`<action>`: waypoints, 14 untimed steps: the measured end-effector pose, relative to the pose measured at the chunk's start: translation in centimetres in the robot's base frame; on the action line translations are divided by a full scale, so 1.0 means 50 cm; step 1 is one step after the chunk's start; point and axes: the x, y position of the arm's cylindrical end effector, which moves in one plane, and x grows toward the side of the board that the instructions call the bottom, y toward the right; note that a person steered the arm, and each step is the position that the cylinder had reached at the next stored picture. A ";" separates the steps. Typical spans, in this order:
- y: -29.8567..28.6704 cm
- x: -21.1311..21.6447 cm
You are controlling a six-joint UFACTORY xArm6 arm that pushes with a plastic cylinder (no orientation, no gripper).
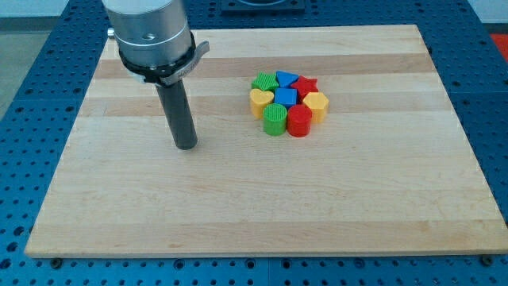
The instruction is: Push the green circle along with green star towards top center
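My rod stands upright, my tip [185, 146] resting on the counter [119, 214], well to the view's left of the green circle [275, 121]. It has no hand and touches no block. The green star [263, 82] sits just above that circle, on the cluster's upper-left edge.

Block cluster [289, 103] right of my tip [185, 146]

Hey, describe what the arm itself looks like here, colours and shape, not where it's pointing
The arm enters from the view's top as a wide silver-grey metal cylinder, ringed below by a black collar with small side tabs. From it hangs a straight dark grey rod, round and plain, ending in my tip. No cables or markings show.
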 end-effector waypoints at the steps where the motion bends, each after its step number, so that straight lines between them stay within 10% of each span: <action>1: 0.000 0.000; 14: 0.296 -0.062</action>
